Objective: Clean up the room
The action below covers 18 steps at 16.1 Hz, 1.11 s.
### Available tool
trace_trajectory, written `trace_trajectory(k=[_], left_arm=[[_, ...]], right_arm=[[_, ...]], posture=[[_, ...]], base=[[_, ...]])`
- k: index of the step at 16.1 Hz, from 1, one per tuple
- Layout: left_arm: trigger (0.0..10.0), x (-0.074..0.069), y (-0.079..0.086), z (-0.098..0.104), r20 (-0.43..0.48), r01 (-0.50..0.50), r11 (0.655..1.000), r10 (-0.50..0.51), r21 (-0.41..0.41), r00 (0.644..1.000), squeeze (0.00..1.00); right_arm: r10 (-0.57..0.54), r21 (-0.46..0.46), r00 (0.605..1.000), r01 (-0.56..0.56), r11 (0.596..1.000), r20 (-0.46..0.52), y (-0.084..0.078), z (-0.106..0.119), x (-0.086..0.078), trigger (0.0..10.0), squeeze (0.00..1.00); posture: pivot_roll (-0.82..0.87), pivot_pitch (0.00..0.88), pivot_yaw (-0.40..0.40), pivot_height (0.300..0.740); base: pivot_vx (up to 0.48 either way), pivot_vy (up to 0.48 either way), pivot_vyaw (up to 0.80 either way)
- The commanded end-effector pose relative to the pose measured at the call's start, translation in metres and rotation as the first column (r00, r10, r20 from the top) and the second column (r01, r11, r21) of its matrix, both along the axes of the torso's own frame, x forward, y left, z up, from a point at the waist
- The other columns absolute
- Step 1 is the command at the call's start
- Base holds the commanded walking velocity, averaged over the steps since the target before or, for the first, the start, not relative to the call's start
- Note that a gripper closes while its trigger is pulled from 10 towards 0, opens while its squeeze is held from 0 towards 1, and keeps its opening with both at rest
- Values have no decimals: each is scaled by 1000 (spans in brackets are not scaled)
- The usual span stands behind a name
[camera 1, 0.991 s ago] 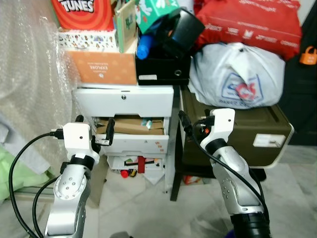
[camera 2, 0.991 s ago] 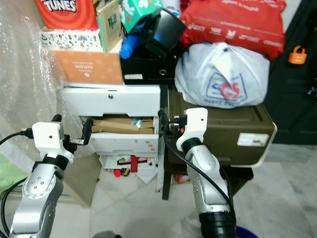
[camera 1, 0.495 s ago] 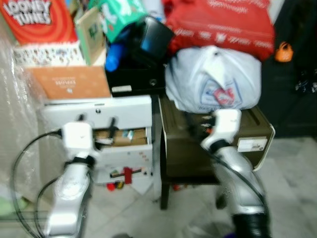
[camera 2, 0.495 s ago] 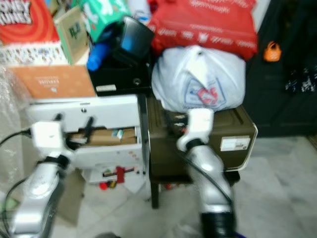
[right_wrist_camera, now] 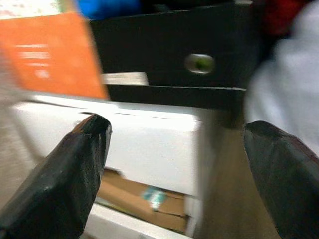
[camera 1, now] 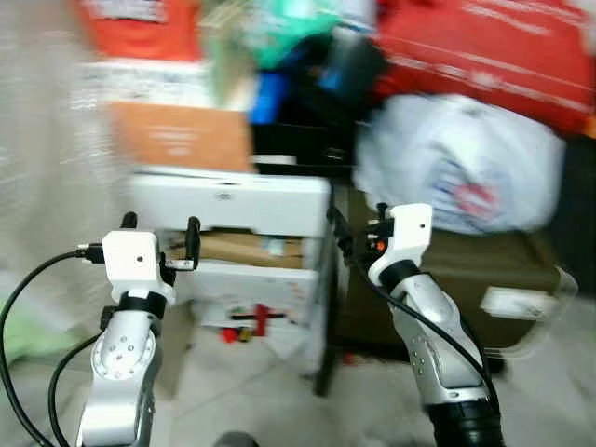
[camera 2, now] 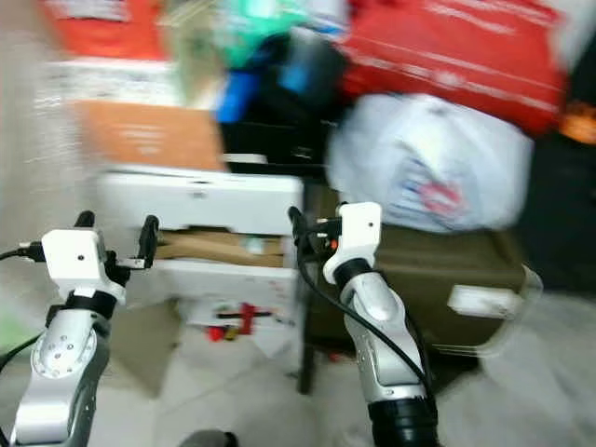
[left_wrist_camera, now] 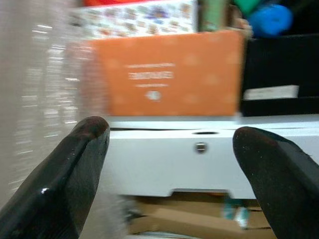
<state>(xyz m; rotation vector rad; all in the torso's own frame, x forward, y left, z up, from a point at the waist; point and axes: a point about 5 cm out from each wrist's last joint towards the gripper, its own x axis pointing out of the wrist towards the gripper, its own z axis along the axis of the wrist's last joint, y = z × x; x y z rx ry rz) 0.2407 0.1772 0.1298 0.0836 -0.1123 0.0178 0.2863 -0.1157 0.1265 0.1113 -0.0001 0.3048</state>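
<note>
Both arms are raised toward the cluttered white drawer cabinet [camera 1: 233, 209]: the left end effector [camera 1: 158, 228] and right end effector [right_wrist_camera: 174, 149] gape wide and empty, presumably ready to tackle its half-open drawer of brown cardboard [camera 1: 247, 250].

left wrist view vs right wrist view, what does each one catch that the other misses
Left wrist view alone: clear plastic sheeting beside the cabinet, a patterned box above the orange one, and the round lock on the drawer front.

Right wrist view alone: the black box with its round metal fitting, plus the edge of a white bag.

Both: the orange box, the white cabinet, brown cardboard in the gap under the top drawer, and a blurred blue object on top. The left gripper and right gripper are both open, holding nothing.
</note>
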Motion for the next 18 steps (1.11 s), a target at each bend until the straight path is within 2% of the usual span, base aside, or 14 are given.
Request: trace_trajectory(k=[1, 11, 14, 18], left_arm=[[10000, 1, -2, 4, 16, 12, 1000, -13, 13, 1000, 0], [10000, 0, -4, 1, 7, 22, 1000, -22, 0, 1000, 0], [10000, -7, -2, -2, -10, 28, 1000, -28, -7, 1000, 0], [10000, -3, -7, 1, 2, 60, 998, -60, -20, 998, 0]], right_arm=[[-10, -3, 1000, 10, 1000, 5, -4, 2, 1, 10000, 0], [2, -7, 1000, -2, 1000, 4, -4, 2, 3, 10000, 0], [2, -11, 1000, -2, 1000, 4, -5, 2, 5, 10000, 0], [41, -26, 999, -40, 999, 28, 1, 5, 6, 10000, 0]], posture=[[-75, 0, -11, 740], [-66, 0, -20, 740], [-60, 0, -17, 740], [-63, 0, -19, 740]], base=[[0, 0, 800], [0, 0, 800], [0, 0, 800], [0, 0, 800]])
